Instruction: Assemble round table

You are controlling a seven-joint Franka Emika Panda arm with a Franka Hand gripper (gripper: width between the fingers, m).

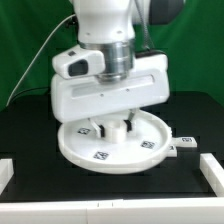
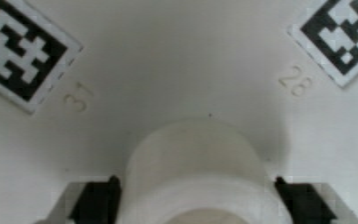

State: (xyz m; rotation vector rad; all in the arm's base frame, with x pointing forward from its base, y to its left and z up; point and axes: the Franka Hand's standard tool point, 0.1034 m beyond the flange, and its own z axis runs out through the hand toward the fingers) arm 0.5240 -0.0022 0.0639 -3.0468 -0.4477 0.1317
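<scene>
**Disc being carried by its post, jaws set on it.**
Your gripper (image 2: pixel 194 205) stood over the disc (image 1: pixel 70 140), low and centre in the exterior view, with the post (image 2: pixel 197 160) upright at the disc's middle. The pads (image 2: pixel 99 200) sat half closed against the post's two sides, though the blurred wrist view left firm contact slightly unsure. This looked like the carrying step. Next you would likely need to set the disc down in its place, with the post held upright.

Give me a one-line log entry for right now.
gripper: shut on post | post: upright at centre of round disc | round disc: held just above black table
</scene>
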